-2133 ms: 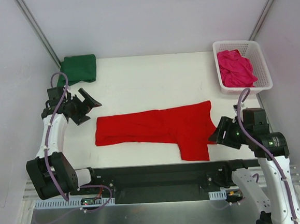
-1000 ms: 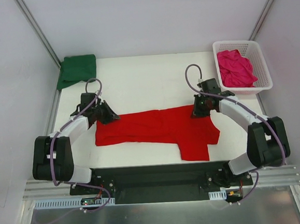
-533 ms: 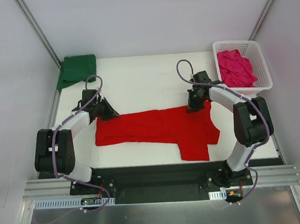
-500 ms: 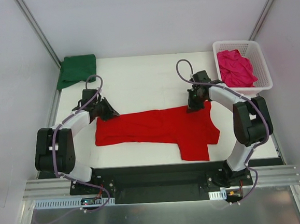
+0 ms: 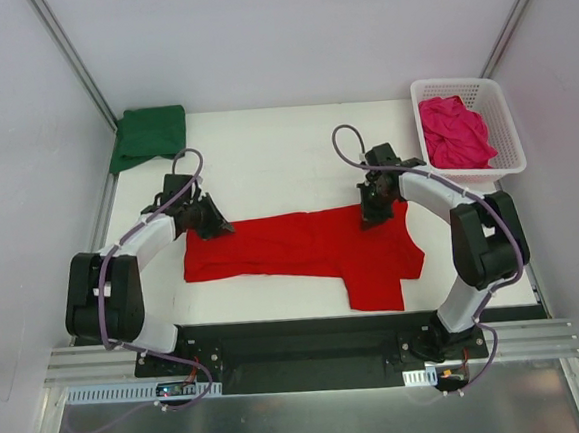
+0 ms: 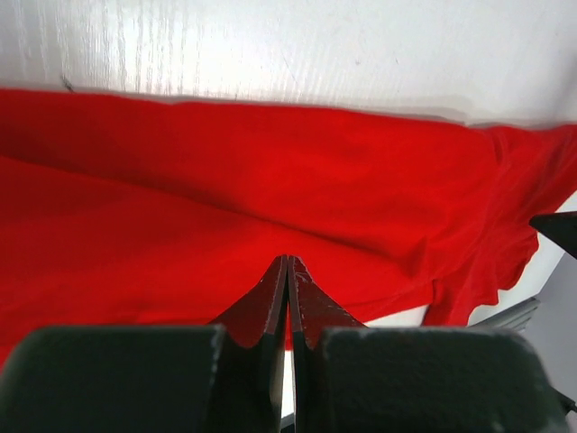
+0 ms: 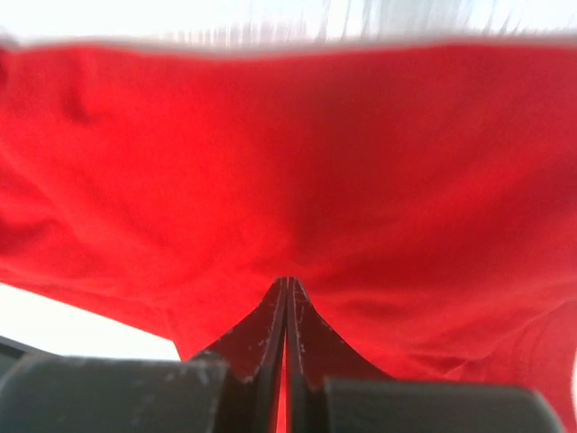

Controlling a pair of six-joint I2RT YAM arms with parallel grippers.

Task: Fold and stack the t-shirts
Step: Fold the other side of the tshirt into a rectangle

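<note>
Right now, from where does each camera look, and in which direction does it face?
Top external: above and behind the robot, looking down on the table; left arm, right arm, left gripper and right gripper show.
Left wrist: on the left arm, looking along its shut gripper at the red t-shirt.
Right wrist: on the right arm, past its shut gripper at the same cloth.
Shared: all three see the red t-shirt.

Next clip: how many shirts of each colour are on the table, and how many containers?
red t-shirt: 1
green t-shirt: 1
pink t-shirt: 1
white basket: 1
Total: 4
</note>
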